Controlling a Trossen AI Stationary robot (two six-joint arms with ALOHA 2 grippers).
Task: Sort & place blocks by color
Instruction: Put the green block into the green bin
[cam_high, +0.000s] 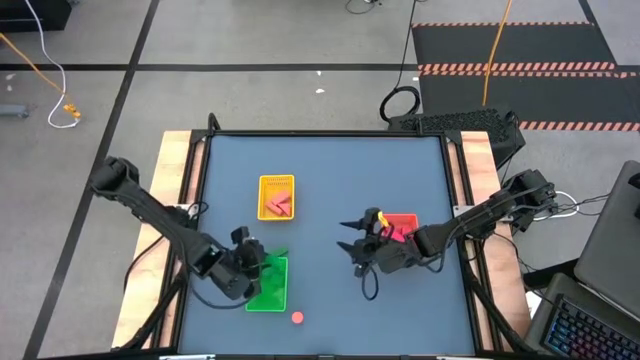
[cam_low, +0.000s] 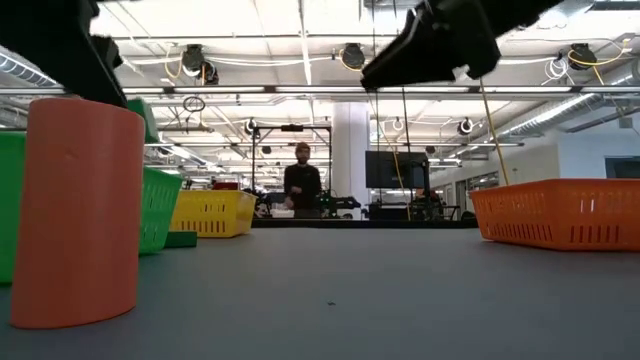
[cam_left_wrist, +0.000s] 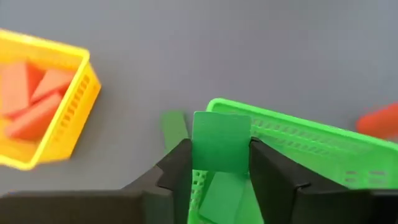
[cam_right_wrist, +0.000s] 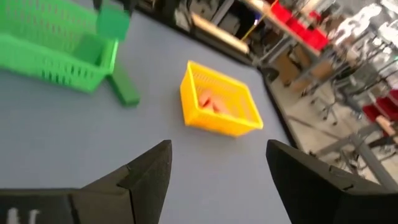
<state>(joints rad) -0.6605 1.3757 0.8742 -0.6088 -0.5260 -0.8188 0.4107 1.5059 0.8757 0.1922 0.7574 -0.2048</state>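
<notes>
My left gripper (cam_high: 254, 262) hangs over the green tray (cam_high: 268, 285) and is shut on a green square block (cam_left_wrist: 221, 142). A long green block (cam_left_wrist: 174, 127) lies flat on the table just beside that tray's far wall. Salmon blocks (cam_high: 278, 206) lie in the yellow tray (cam_high: 277, 183). Red blocks (cam_high: 398, 233) sit in the red tray (cam_high: 408, 218). A round salmon-red block (cam_high: 298, 318) stands on its flat end near the table's near edge and looms large in the low view (cam_low: 80, 215). My right gripper (cam_right_wrist: 217, 155) is open above bare table, left of the red tray. My left gripper pinches the green square block between its two fingers (cam_left_wrist: 177, 165), one on each of two opposite side faces (cam_left_wrist: 198, 155). The fingers come from above, slanting down. The block is lifted clear, above the green tray's far wall (cam_left_wrist: 292, 134); the right wrist view also shows this block (cam_right_wrist: 113, 22) above the tray.
The three trays sit on the blue-grey table top (cam_high: 330, 170), yellow at far left, green at near left, red at right. Wooden edges (cam_high: 176, 160) frame the table. A person (cam_low: 302, 180) stands far off in the room behind.
</notes>
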